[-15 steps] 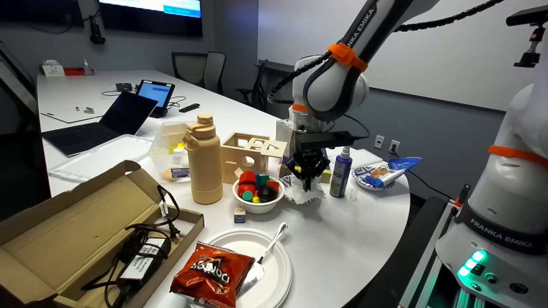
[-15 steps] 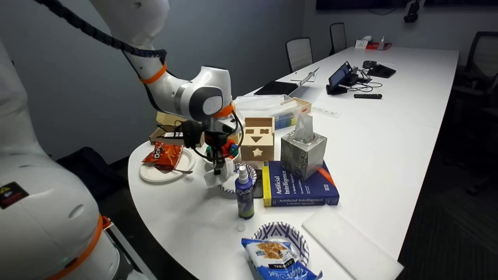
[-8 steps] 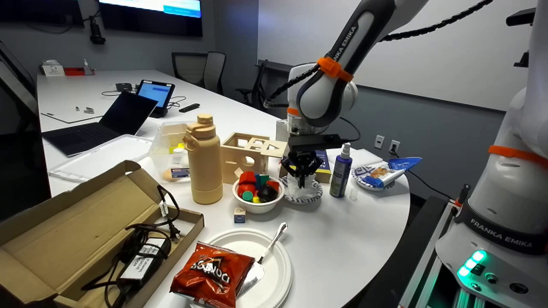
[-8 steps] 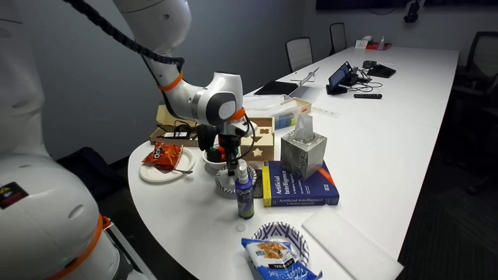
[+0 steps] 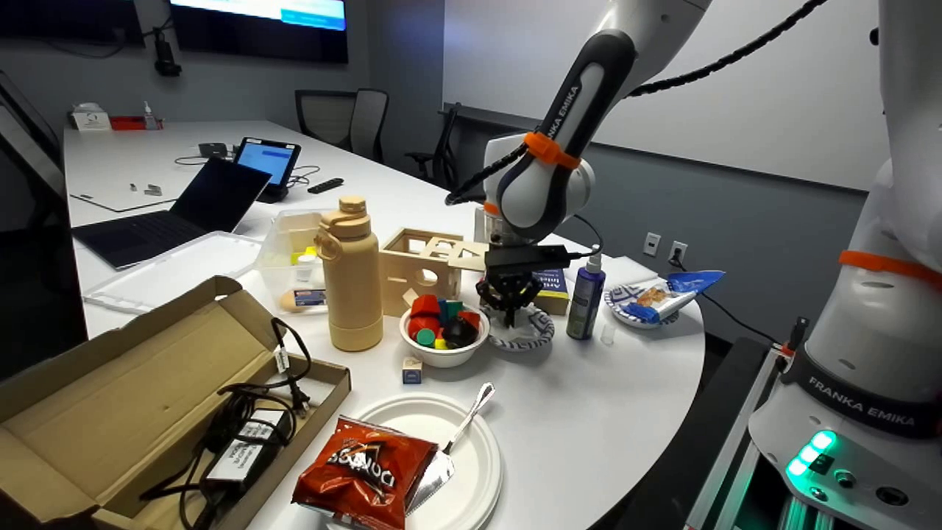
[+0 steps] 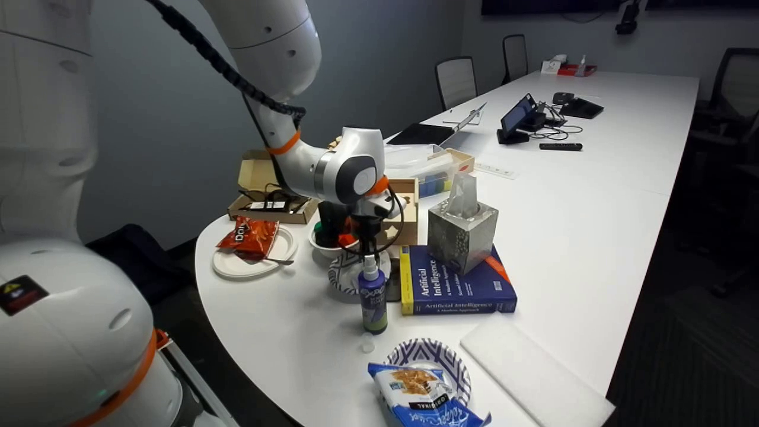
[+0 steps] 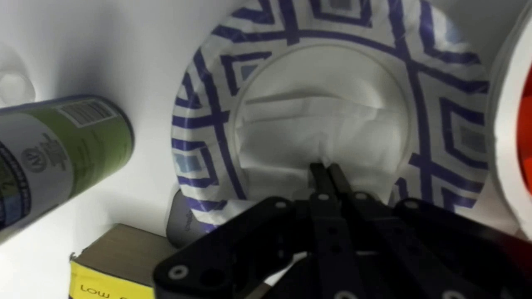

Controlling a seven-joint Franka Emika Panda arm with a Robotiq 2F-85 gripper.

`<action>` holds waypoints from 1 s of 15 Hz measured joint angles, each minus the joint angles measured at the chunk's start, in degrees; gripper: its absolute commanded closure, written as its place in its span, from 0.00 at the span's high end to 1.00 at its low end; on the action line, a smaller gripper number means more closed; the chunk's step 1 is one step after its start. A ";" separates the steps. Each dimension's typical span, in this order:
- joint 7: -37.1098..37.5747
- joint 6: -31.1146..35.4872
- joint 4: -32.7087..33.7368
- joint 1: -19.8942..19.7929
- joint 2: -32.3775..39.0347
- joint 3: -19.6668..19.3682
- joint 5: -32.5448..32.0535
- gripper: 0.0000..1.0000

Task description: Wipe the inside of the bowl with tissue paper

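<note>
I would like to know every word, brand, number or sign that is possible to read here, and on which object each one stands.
"FRANKA EMIKA": robot base
"EMIKA", letters before it unclear: arm link
"Artificial Intelligence", "A Modern Approach": blue textbook
"EXPO": spray bottle
"ORIGINAL": blue snack bag, its script unclear
"DORITOS": red chip bag
Yellow triangle sign: robot's warning label
Too small or blurred: power adapter, tablet, dark gray device, other fine print

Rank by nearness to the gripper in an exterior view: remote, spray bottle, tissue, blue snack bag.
1. Tissue: pinched by the gripper, in the bowl.
2. Spray bottle: upright beside the bowl.
3. Blue snack bag: same side, farther out.
4. Remote: far down the table.
</note>
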 measured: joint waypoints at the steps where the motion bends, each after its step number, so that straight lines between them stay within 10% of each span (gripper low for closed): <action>1: -0.28 0.44 0.35 0.00 0.49 0.32 0.58 0.01; 15: -2.10 -7.98 0.42 0.05 0.61 0.75 10.84 0.01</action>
